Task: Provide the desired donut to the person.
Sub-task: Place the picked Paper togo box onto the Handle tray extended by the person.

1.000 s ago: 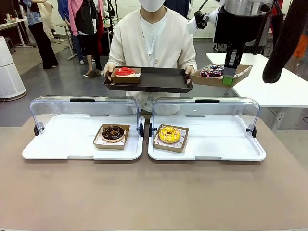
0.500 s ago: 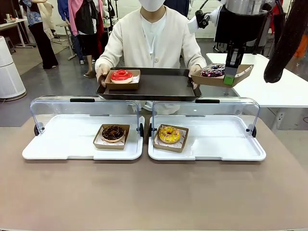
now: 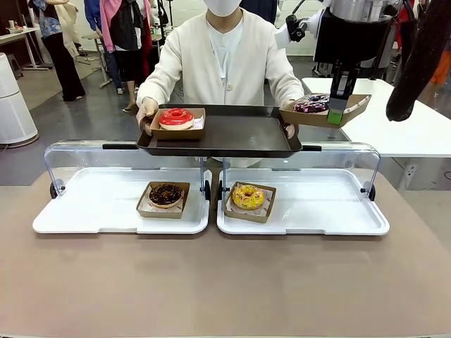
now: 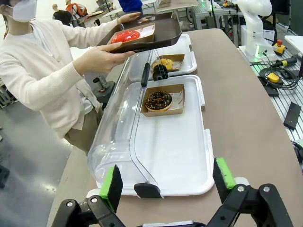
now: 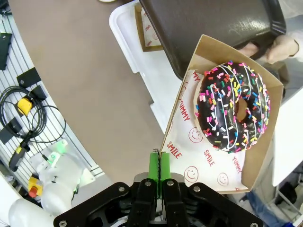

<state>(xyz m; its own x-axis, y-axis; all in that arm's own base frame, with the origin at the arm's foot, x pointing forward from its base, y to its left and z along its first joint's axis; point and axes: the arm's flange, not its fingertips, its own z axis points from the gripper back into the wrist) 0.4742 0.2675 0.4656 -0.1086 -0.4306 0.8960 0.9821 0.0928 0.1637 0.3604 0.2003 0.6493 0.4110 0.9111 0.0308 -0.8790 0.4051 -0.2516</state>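
The person (image 3: pixel 225 63) in a cream cardigan holds a dark tray (image 3: pixel 232 137) out over the display cases. On the tray's left end lies a red-glazed donut (image 3: pixel 176 117) in a cardboard box. My right gripper (image 3: pixel 336 113) is shut on the rim of another cardboard box (image 5: pixel 189 142), held level just right of the tray's right end. This box carries a chocolate donut with coloured sprinkles (image 5: pixel 234 113). One hand of the person (image 5: pixel 279 47) grips the tray beside it. My left gripper (image 4: pixel 167 182) is open and holds nothing, above the near end of the left case.
Two white display cases with clear lids raised stand on the brown table. The left case (image 3: pixel 91 211) holds a chocolate donut (image 3: pixel 165 195), the right case (image 3: pixel 331 211) a yellow donut (image 3: pixel 248 196). A white table (image 3: pixel 416 134) stands at the right. Bystanders stand far left.
The person has raised the tray and pushed it forward over the case lids, towards the held box. My right gripper has stayed nearly still.
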